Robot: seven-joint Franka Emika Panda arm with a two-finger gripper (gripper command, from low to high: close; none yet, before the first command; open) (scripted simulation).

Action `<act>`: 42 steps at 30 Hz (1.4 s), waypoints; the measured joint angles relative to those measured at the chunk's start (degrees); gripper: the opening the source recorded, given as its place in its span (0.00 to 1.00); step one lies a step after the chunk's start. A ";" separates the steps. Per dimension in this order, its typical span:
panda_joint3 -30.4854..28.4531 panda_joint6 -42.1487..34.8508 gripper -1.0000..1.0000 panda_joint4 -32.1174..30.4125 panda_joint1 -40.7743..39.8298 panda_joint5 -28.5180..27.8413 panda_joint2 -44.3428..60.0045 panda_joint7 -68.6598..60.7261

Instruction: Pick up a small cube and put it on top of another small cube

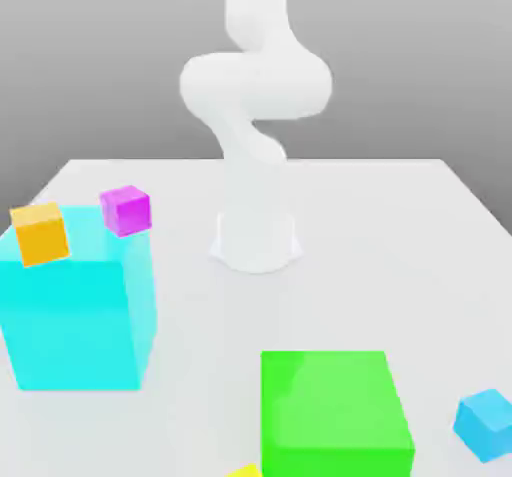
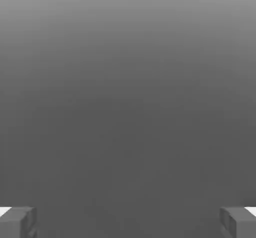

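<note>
— Since the tool (image 2: 128,224) hangs wide open and empty, where should it go?
— To the sky-blue cube (image 1: 487,423) at the tabletop's (image 1: 400,225) near edge, beside the green block (image 1: 332,413); straddle it squarely before closing.

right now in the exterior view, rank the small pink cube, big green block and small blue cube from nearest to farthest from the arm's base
Measured from the arm's base:
1. small pink cube, toward the exterior view's left, roughly level with the base.
2. big green block, well in front of the base, slightly right.
3. small blue cube, in the front right corner of the view.
</note>
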 joint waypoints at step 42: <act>14.84 22.91 0.00 1.40 13.48 -18.99 68.61 23.08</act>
